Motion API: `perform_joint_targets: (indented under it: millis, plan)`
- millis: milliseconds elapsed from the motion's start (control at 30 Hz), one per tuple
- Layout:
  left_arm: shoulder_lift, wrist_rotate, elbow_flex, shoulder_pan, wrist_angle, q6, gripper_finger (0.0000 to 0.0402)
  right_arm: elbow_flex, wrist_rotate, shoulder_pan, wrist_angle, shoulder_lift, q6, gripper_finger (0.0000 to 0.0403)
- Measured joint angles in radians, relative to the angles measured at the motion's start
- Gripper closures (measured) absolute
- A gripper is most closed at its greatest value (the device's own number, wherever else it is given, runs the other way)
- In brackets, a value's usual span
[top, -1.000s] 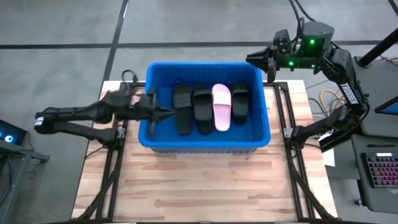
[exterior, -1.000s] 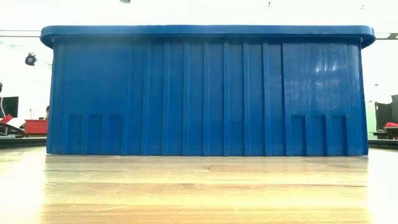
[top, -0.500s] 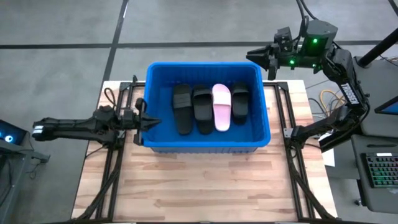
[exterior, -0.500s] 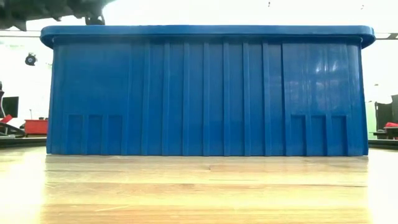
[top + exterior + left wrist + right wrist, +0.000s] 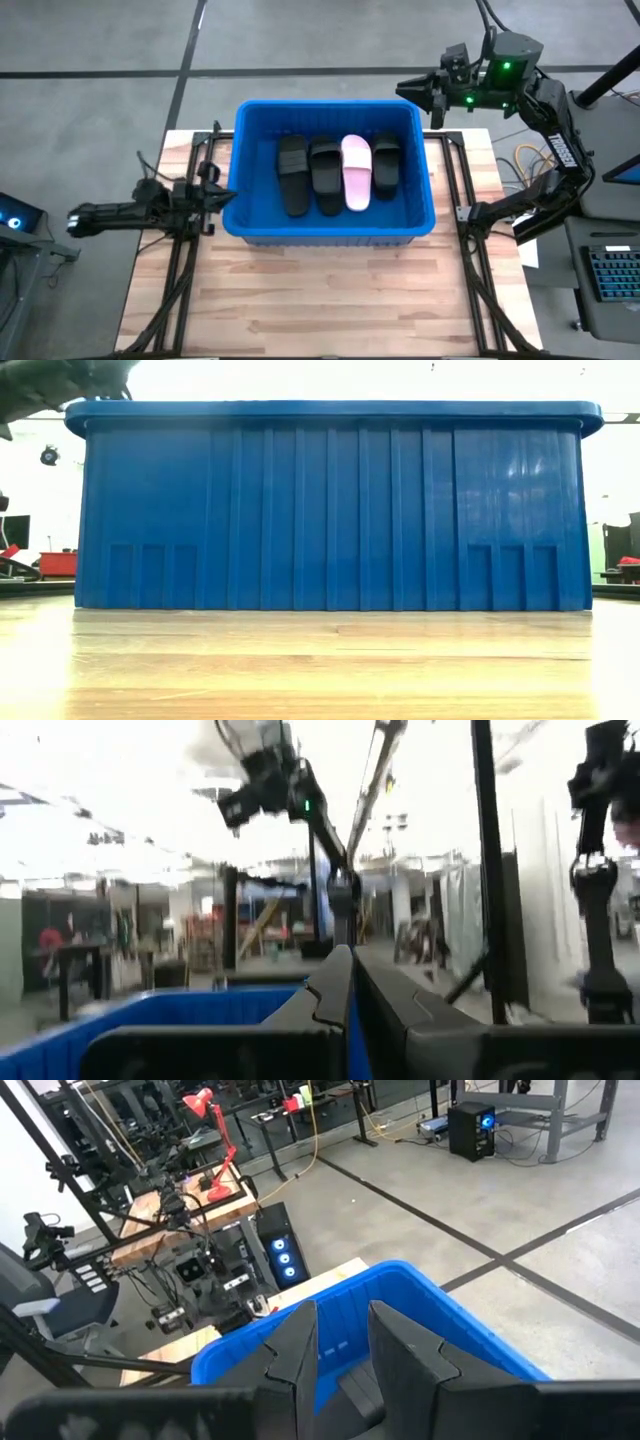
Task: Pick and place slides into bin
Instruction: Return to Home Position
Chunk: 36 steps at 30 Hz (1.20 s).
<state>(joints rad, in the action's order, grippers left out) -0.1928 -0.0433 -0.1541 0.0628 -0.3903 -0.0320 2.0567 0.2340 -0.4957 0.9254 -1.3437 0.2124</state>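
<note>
The blue bin (image 5: pixel 330 232) stands on the wooden table; in the low view its near wall (image 5: pixel 330 510) fills the picture. Inside lie side by side, flat on the bin's floor, three black slides (image 5: pixel 292 175) (image 5: pixel 325 177) (image 5: pixel 386 163) and one pink slide (image 5: pixel 356 172). My left gripper (image 5: pixel 228 196) is shut and empty just outside the bin's left wall, at about rim height; its fingers (image 5: pixel 345 1000) point over the bin's rim (image 5: pixel 150 1010). My right gripper (image 5: pixel 408 94) is open and empty above the bin's far right corner (image 5: pixel 400 1280).
Bare wooden table (image 5: pixel 320 290) lies between the bin and the near edge. Dark frame rails run along the table's left (image 5: pixel 180 270) and right (image 5: pixel 480 280) sides. A keyboard (image 5: pixel 612 280) sits off the table to the right.
My left gripper has drawn back from over the bin's inside toward the table's left edge, moving lower, and now stands outside the bin's left wall. The slides in the bin have not moved.
</note>
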Motion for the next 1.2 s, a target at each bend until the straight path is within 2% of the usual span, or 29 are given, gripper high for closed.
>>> perform_joint_targets:
  millis: [200, 333, 400, 533, 633, 767, 900, 967, 1000, 1067, 1133, 1200]
  plan:
    - [0.116, 0.031, 0.051, 0.000, 0.019, -0.009, 0.0401, 0.000, 0.000, 0.000, -0.007, 0.000, -0.002, 0.0319]
    - [0.163, 0.057, 0.077, 0.000, 0.043, -0.007, 0.0401, -0.006, -0.003, 0.056, -0.006, 0.002, -0.162, 0.0319]
    - [0.166, 0.114, 0.085, 0.000, 0.041, -0.020, 0.0401, -0.021, -0.013, 0.092, -0.002, 0.003, -0.201, 0.0319]
    - [0.158, 0.172, 0.096, 0.001, 0.039, -0.034, 0.0401, -0.097, -0.051, 0.149, 0.001, 0.010, -0.228, 0.0319]
    - [0.161, 0.173, 0.097, 0.000, 0.040, -0.027, 0.0401, -0.205, -0.045, 0.181, -0.040, 0.035, -0.217, 0.0321]
    - [0.166, 0.173, 0.097, 0.000, 0.029, -0.027, 0.0401, -0.425, 0.007, 0.212, -0.257, 0.069, -0.163, 0.0332]
    - [0.163, 0.173, 0.097, 0.000, 0.025, -0.026, 0.0401, -0.649, 0.099, 0.225, -0.680, 0.094, -0.096, 0.0342]
    - [0.163, 0.173, 0.097, 0.000, 0.023, -0.026, 0.0401, -0.742, 0.107, 0.237, -0.881, 0.092, -0.060, 0.0347]
    - [0.164, 0.173, 0.097, 0.000, 0.023, -0.026, 0.0401, -0.781, 0.074, 0.252, -0.957, 0.088, -0.054, 0.0349]
    - [0.164, 0.173, 0.093, 0.000, 0.025, -0.026, 0.0401, -0.845, -0.090, 0.309, -1.064, 0.088, -0.088, 0.0354]
    - [0.164, 0.173, 0.088, 0.000, 0.019, -0.026, 0.0401, -0.895, -0.264, 0.371, -1.105, 0.107, -0.164, 0.0359]
    - [0.164, 0.171, 0.091, 0.000, 0.005, -0.025, 0.0401, -0.949, -0.352, 0.414, -1.115, 0.142, -0.193, 0.0363]
